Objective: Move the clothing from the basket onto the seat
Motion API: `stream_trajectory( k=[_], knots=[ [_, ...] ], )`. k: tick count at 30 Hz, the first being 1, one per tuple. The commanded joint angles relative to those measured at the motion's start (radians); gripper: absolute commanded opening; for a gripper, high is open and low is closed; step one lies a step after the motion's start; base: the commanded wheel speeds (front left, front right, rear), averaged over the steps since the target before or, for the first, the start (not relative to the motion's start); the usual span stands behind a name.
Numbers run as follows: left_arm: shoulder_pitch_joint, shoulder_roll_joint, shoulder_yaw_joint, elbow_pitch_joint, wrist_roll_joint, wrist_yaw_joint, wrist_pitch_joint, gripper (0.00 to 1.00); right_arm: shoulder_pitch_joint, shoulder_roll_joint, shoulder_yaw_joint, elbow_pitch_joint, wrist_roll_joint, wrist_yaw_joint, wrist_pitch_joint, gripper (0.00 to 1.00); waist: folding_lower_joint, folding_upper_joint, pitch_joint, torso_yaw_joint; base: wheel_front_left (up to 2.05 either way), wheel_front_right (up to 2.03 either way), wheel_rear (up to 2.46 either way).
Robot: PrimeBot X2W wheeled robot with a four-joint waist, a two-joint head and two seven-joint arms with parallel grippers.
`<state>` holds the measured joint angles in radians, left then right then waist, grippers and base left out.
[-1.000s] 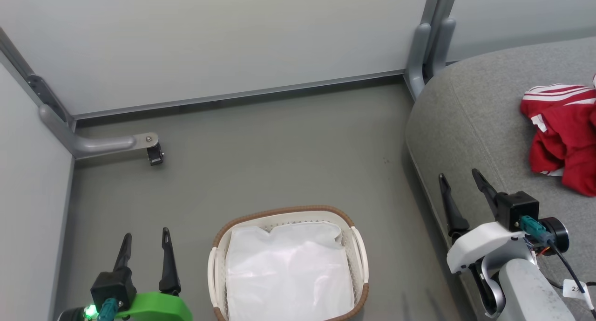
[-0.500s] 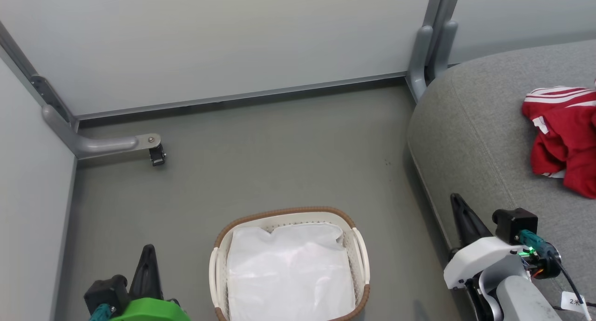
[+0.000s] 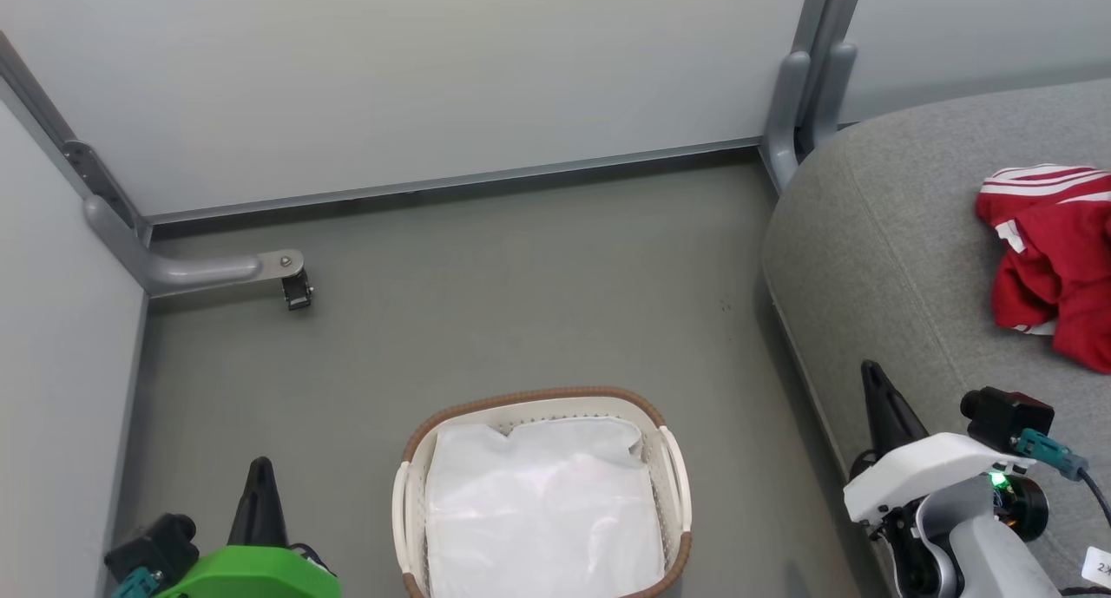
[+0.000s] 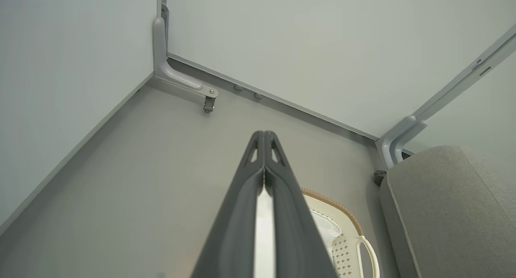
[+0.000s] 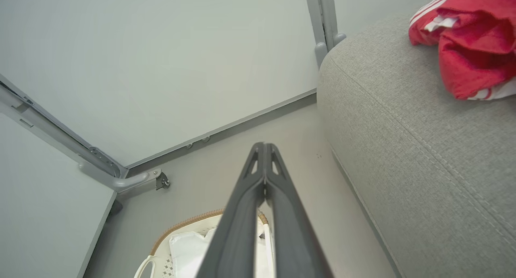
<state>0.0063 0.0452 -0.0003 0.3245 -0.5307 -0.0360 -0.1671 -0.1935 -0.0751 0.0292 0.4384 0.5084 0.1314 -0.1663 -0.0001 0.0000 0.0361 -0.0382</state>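
One red striped clothing heap [image 3: 1055, 259] is lying on the grey fabric seat [image 3: 877, 233]; the oval white perforated basket [image 3: 538, 396] is holding just a thin white sheet [image 3: 542, 511] (left end effector [image 4: 264, 134], right end effector [image 5: 265, 145] clenched, empty).

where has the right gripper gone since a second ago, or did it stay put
Yes. The right gripper has shut and drawn back down the head view, toward the robot, judged against the seat, whose edge barely shifted.

Basket [image 3: 521, 396] on floor [image 3: 486, 303], centre-front, sheet [image 3: 542, 511] in it. Seat [image 3: 885, 233] to basket's right; clothing [image 3: 1055, 259] on seat, far right. Wall panel [image 3: 434, 77] behind. Left pincer [image 3: 259, 466] left of basket; right pincer [image 3: 871, 371] over seat's left edge.
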Motion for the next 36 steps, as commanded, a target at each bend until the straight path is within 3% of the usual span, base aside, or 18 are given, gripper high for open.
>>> stream_trajectory(
  k=[1,36],
  knots=[
    [-0.032,0.003,0.008,-0.019,-0.041,-0.008,0.007,0.0,-0.008,-0.002,-0.009,-0.025,0.04,0.0,0.009,0.0,0.0001,0.0,0.0,0.001,0.0,0.0,0.0],
    [-0.076,0.005,0.057,-0.05,-0.517,-0.048,0.133,0.0,0.034,0.01,-0.072,-0.105,0.526,-0.001,0.134,0.0,0.0001,0.0,-0.012,0.013,0.0,0.0,0.0]
  ],
)
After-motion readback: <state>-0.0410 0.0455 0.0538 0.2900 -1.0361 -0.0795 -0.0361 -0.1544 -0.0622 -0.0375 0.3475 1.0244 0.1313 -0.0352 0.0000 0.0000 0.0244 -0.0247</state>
